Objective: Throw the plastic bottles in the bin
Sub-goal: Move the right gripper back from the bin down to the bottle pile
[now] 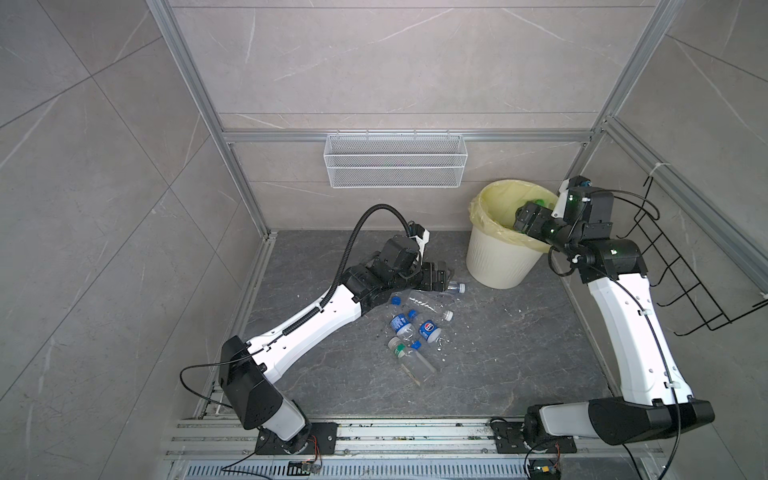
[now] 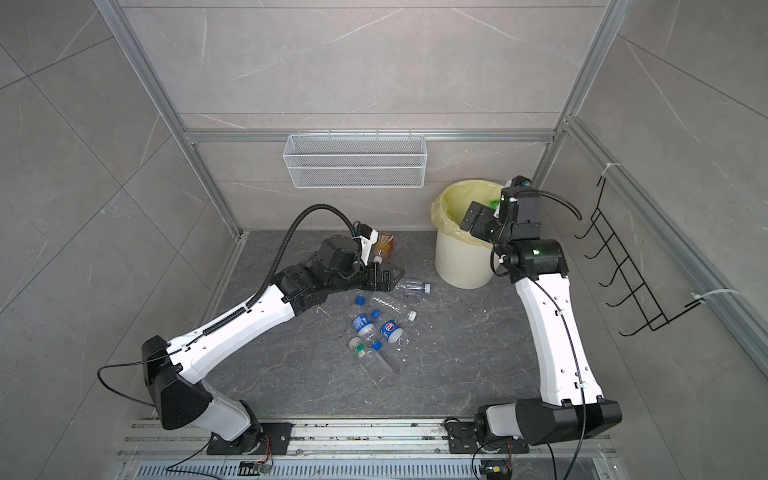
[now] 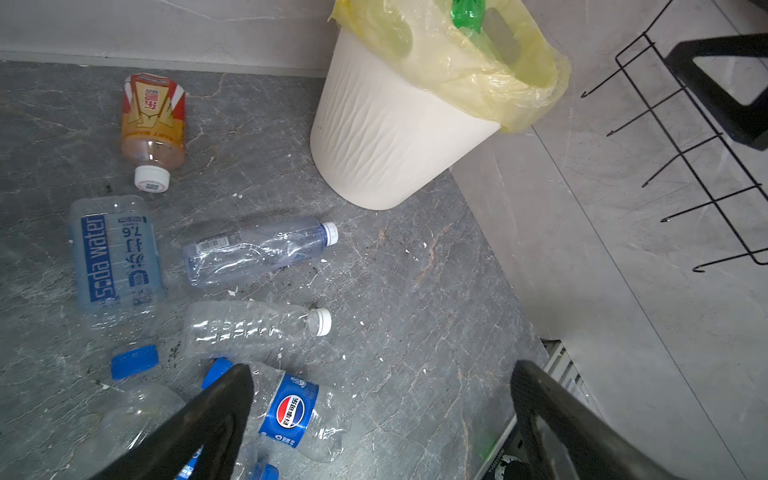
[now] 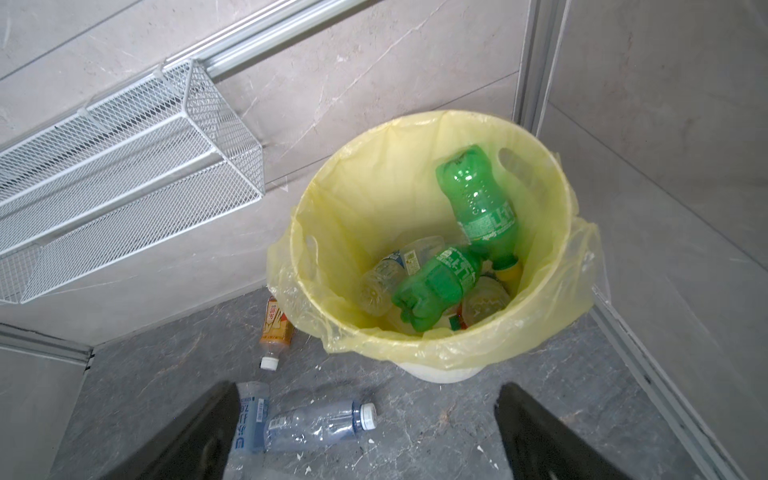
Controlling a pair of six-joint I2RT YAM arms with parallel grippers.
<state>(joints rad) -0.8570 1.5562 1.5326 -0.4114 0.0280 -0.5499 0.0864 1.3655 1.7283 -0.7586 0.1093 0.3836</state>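
Note:
The cream ribbed bin (image 1: pixel 496 266) (image 2: pixel 457 266) with its yellow bag stands at the back right. Two green bottles (image 4: pixel 478 199) (image 4: pixel 440 282) and some clear ones lie inside it. My right gripper (image 1: pixel 524 216) (image 4: pixel 365 388) hangs open and empty over the bin's near rim. Several plastic bottles (image 1: pixel 411 332) lie on the floor in the middle, among them a Pepsi-labelled one (image 3: pixel 295 411) and a clear white-capped one (image 3: pixel 253 253). An orange-labelled bottle (image 3: pixel 151 120) (image 2: pixel 384 245) lies by the back wall. High over this pile, my left gripper (image 1: pixel 442 278) (image 3: pixel 382 370) is open and holds nothing.
A white wire mesh basket (image 1: pixel 395 160) hangs on the back wall. On the right wall is a black wire rack (image 1: pixel 685 266), close to the right arm. Aluminium frame posts stand at the corners and a rail (image 1: pixel 415 432) runs along the front.

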